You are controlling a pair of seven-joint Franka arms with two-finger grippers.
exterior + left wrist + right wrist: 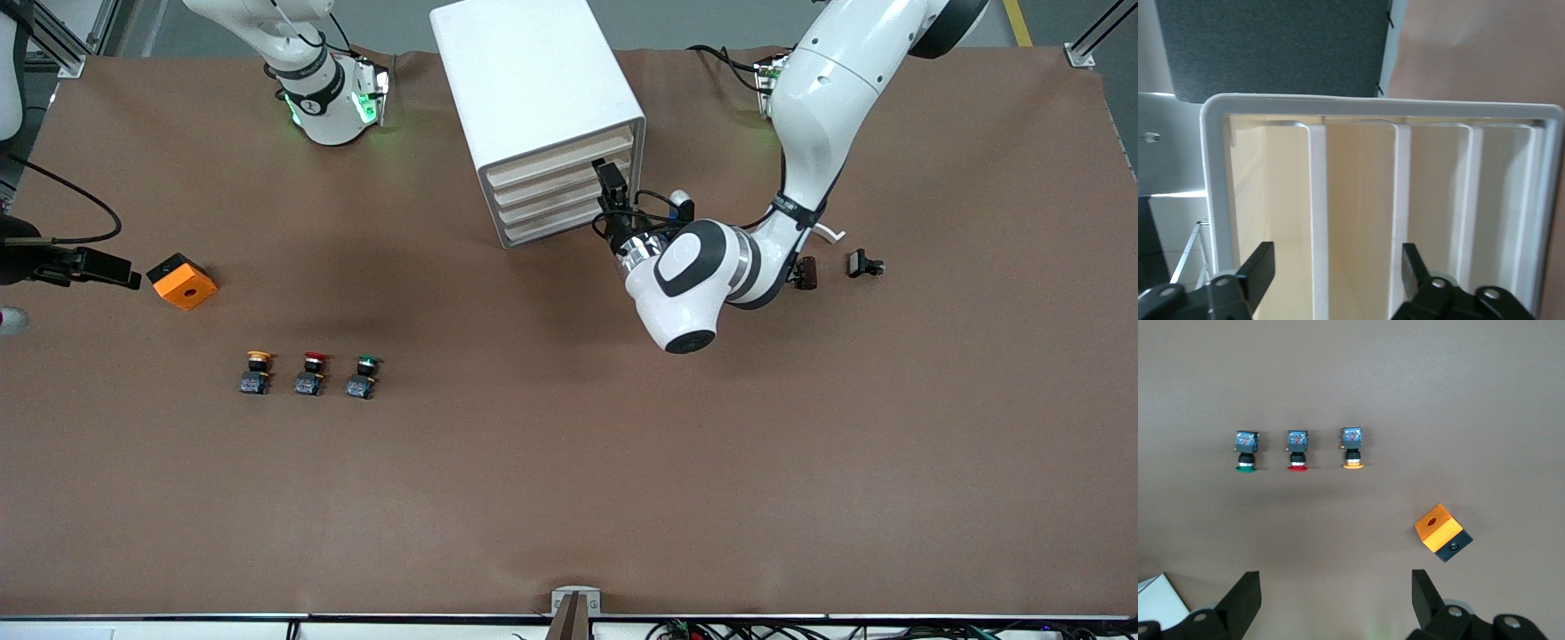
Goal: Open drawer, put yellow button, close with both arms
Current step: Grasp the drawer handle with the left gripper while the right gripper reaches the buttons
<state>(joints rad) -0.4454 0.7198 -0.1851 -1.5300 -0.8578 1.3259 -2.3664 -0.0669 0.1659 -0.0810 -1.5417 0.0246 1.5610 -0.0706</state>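
The drawer is the uppermost of the cream fronts in the white cabinet, and it stands flush with the others. My left gripper is right in front of those fronts. In the left wrist view the drawer is close ahead. The left gripper is open there, its fingers on either side of a white drawer lip, with nothing held. The yellow button lies on the table toward the right arm's end. My right gripper waits open high over the table, empty.
A red-capped switch and a green-capped switch lie in a row beside the yellow button. An orange box sits farther from the front camera than that row. Two small black parts lie toward the left arm's end.
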